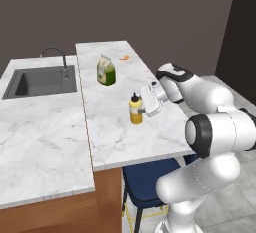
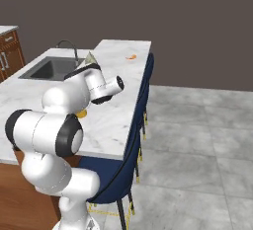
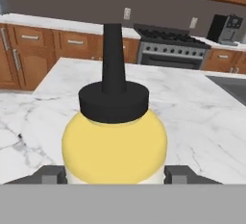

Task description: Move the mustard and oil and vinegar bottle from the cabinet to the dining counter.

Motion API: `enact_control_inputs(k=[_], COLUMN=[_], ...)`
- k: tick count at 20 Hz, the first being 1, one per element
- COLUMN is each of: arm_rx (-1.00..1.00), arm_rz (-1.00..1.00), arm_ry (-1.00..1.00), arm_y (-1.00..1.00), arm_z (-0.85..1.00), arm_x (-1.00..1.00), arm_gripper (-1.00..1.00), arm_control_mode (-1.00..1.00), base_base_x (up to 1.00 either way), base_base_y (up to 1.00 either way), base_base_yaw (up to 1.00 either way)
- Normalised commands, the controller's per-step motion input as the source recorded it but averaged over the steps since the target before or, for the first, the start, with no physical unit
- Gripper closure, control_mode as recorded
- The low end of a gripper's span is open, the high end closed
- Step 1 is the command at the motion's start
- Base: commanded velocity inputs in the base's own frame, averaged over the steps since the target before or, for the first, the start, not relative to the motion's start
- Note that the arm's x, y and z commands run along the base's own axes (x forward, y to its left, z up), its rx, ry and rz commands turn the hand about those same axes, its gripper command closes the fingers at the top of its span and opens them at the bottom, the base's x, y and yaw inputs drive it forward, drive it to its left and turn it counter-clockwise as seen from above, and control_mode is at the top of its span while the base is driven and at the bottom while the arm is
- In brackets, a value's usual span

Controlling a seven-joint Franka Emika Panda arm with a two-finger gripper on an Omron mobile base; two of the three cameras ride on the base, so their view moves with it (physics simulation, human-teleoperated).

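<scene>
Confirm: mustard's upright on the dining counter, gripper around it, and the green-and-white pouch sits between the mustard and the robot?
Not quite. The green-and-white pouch stands beyond the mustard, farther from the robot, toward the far end of the dining counter; the left base view shows it. The rest holds: the mustard stands upright there, with the gripper around it.

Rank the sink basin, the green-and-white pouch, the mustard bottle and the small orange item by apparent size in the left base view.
1. Sink basin, clearly largest.
2. Green-and-white pouch.
3. Mustard bottle, close to the pouch; it stands nearer the camera, so their order is unsure.
4. Small orange item, smallest, though farthest away.
</scene>
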Motion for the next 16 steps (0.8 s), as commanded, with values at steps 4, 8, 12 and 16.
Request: enact_control_inputs(k=[4, 8, 12, 16], arm_rx=[0.0, 0.0, 0.03, 0.05], arm_rz=[0.0, 0.0, 0.0, 0.0], arm_ry=[-0.07, -0.02, 0.0, 0.0], arm_y=[-0.02, -0.06, -0.07, -0.06], arm_z=[-0.22, -0.19, -0.2, -0.23], arm_x=[0.06, 0.08, 0.09, 0.03], arm_gripper=[1.0, 1.0, 1.0, 1.0], arm_control_mode=[-1.0, -1.0, -1.0, -1.0], base_base_x=[0.0, 0.0, 0.0, 0.0], base_base_y=[0.0, 0.0, 0.0, 0.0], base_base_yaw=[0.0, 0.0, 0.0, 0.0])
